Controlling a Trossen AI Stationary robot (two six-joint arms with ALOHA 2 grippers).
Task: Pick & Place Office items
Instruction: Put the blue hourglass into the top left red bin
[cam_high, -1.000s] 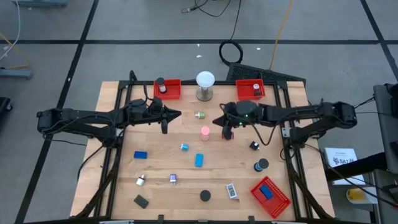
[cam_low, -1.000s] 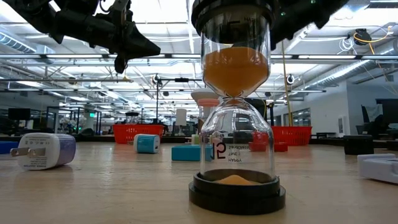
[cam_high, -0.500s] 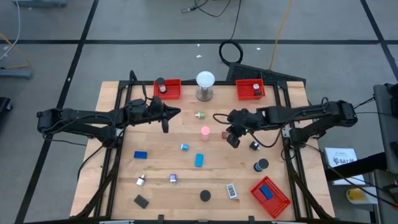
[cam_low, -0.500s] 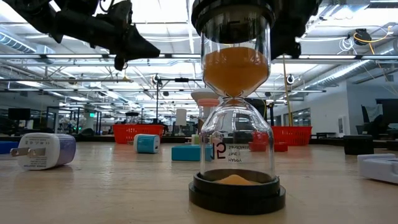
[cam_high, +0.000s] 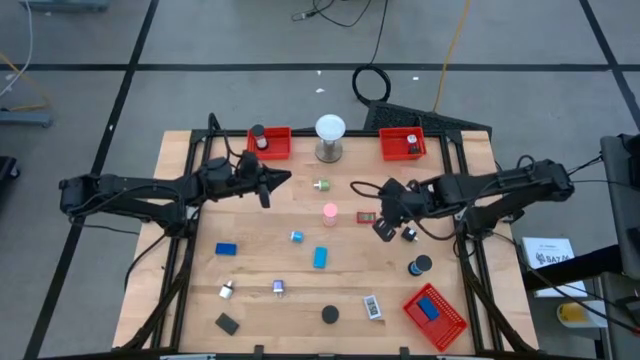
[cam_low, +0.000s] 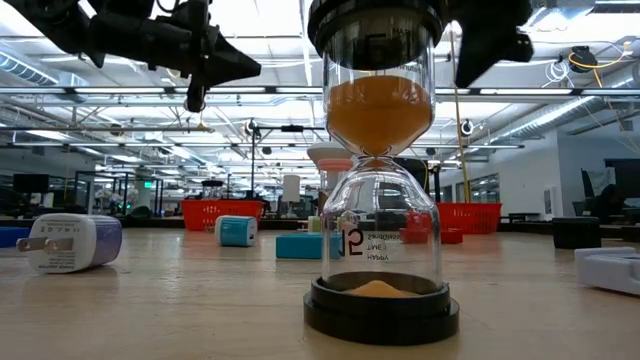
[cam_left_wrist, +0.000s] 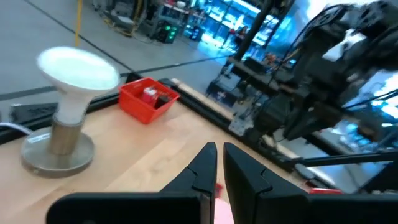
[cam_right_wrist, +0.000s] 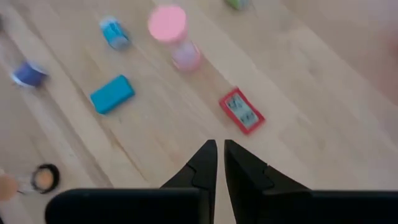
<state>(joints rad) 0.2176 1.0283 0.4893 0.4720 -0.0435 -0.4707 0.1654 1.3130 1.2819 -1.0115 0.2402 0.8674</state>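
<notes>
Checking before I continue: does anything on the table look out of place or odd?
Little stands out. A small red item lies loose on the table beside the pink hourglass, outside any tray, just ahead of the right gripper. Nothing looks spilled or damaged.

Bench (cam_high: 270, 255) is pale wood. Three trays are red: two at the far edge (cam_high: 272, 143) (cam_high: 402, 144), one mesh at the near right corner (cam_high: 436, 314) holding a blue item. Globe lamp (cam_high: 330, 128) white on silver base. Hourglass (cam_low: 378, 170) has orange sand, black caps. Pink disc (cam_right_wrist: 167, 15); teal block (cam_right_wrist: 112, 94); small red block (cam_right_wrist: 241, 111) with grey face.
</notes>
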